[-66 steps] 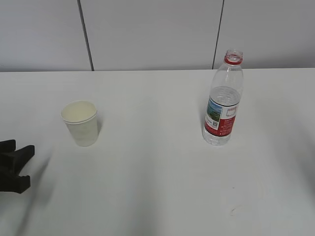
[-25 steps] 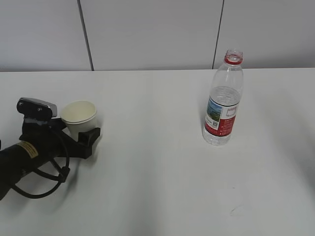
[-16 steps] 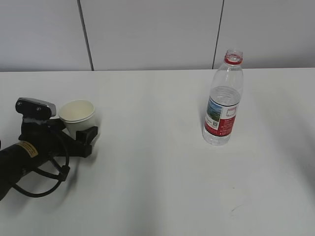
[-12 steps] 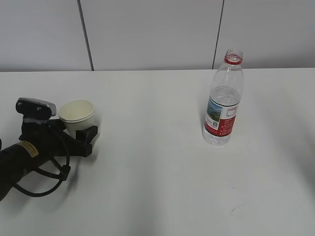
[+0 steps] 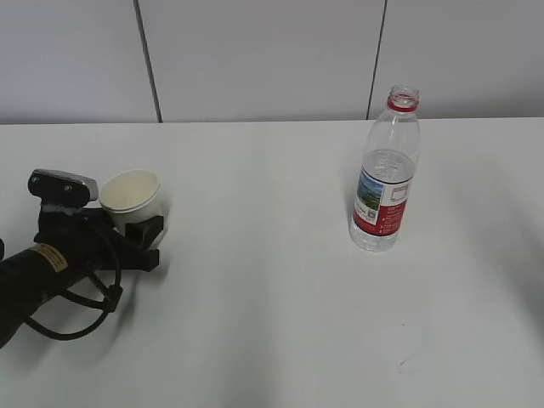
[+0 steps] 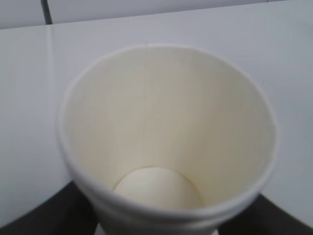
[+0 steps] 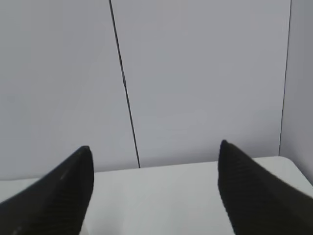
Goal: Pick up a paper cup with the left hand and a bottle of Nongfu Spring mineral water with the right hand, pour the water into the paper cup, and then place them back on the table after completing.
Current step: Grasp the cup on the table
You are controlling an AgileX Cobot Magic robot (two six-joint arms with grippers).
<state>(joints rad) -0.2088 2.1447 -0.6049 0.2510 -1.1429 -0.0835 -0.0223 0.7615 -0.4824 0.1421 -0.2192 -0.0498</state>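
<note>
The paper cup (image 5: 130, 192), white and empty, sits between the fingers of my left hand's gripper (image 5: 136, 223) at the left of the table (image 5: 272, 297). In the left wrist view the cup (image 6: 166, 127) fills the frame and the black fingers (image 6: 73, 205) press on its lower sides; the gripper (image 6: 161, 215) is shut on it. The Nongfu Spring bottle (image 5: 386, 183), uncapped with a red neck ring and red-and-white label, stands upright at the right with water (image 5: 384, 174) in it. My right gripper (image 7: 154, 147) is open and empty, out of the exterior view, facing the wall.
A grey panelled wall (image 5: 255, 59) runs behind the table's far edge. The left arm's black cable (image 5: 76, 319) loops on the table near its yellow sticker (image 5: 49, 257). The right wrist view shows only bare table (image 7: 161, 196) and wall.
My left arm came in from the left, set its fingers around the cup and closed on it. The cup shifted slightly left. The bottle has not moved.
</note>
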